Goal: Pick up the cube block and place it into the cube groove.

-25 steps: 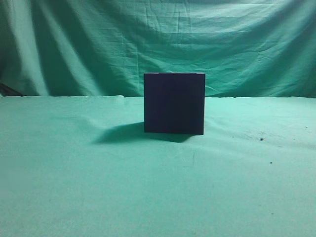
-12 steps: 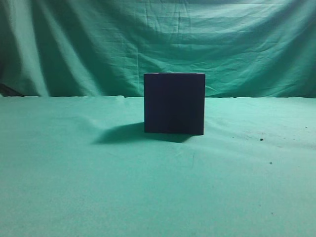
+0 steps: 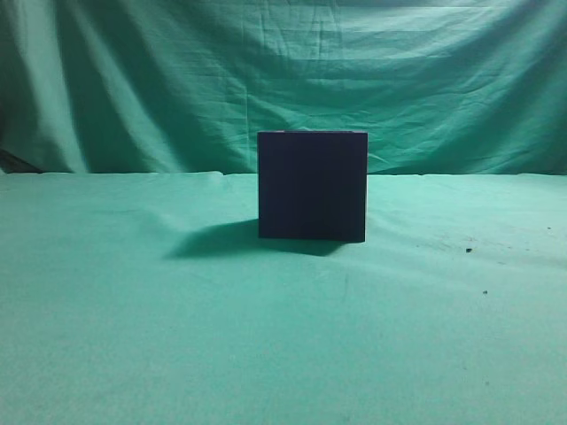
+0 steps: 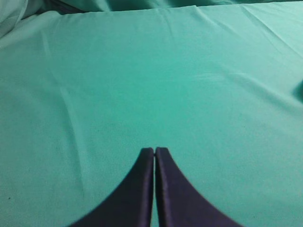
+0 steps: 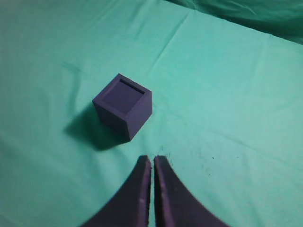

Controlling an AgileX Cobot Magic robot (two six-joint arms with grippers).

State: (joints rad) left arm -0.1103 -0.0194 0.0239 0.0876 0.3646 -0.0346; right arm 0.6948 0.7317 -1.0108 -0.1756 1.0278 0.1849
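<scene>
The cube groove (image 3: 312,186), a dark navy-purple box, stands on the green cloth at mid table in the exterior view. In the right wrist view the box (image 5: 138,115) lies ahead and left of my right gripper (image 5: 152,159), which is shut, empty and apart from it. A flat purple square face (image 5: 124,97) sits sunk within the box's top rim, with a dark slit along its far edge. I cannot tell whether this is the cube block or the cavity floor. No separate cube block shows on the cloth. My left gripper (image 4: 154,150) is shut and empty over bare cloth.
Green cloth (image 3: 133,336) covers the table and hangs as a backdrop. Small dark specks (image 3: 469,250) lie on the cloth right of the box. A dark patch (image 4: 299,90) touches the right edge of the left wrist view.
</scene>
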